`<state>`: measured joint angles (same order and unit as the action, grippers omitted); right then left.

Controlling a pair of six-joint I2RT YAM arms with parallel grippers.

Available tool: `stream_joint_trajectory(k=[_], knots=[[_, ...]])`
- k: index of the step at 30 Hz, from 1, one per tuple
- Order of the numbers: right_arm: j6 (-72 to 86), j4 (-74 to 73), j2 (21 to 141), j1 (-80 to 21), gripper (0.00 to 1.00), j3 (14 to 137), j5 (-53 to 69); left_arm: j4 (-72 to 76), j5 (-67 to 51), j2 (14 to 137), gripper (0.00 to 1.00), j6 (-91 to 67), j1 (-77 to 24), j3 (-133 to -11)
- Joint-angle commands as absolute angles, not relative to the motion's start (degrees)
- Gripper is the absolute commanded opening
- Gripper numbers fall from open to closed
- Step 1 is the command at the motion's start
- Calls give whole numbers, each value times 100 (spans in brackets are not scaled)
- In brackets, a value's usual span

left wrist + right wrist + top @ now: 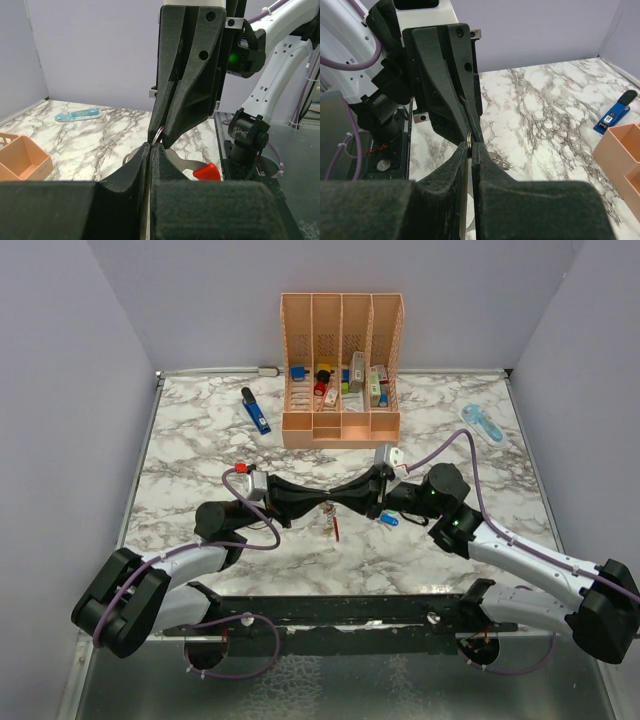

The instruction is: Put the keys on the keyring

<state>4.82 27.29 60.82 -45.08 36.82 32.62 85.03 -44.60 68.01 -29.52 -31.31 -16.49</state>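
The two arms meet tip to tip above the middle of the white, grey-veined marble desk (200, 455). The left fingers (131, 172) are pressed flat together with no gap between them. The right fingers (496, 172) are drawn in to a hairline slit and pinch a small silver metal ring (469, 144) right at their tips. The ring sits exactly where the two pairs of tips touch, and I cannot tell whether the left fingers grip it too.

Just beneath that meeting point hangs the oval keyring (204, 172), one part bright red and the other grey-white. What it hangs from is hidden by the fingers. A tiny key with a blue plastic head (389, 521) lies on the desk just beside the right arm's wrist, apart from the keyring.

At the far edge of the desk stands a peach plastic organiser (342, 310) with four slots. Small red, blue, yellow and green pieces lie in its slots, too small to name. A blue stapler (256, 412) lies on the marble left of the organiser. A pale blue oblong gadget (482, 423) lies to the organiser's right, near the side wall.
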Motion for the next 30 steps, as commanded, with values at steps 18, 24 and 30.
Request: stream_joint_trajectory(k=[18,24,30], knots=[[853,1743,5602,-4517,1,3942,2445,6580,-5114,6419,32,-1103,-3028,-2072],[1052,743,5488,-4517,1,4202,1719,5198,-4932,6078,47,-155,-2643,-2588],[1475,-7,5617,-4513,1,4608,785,4929,-5437,6069,47,-142,-2418,-2859]])
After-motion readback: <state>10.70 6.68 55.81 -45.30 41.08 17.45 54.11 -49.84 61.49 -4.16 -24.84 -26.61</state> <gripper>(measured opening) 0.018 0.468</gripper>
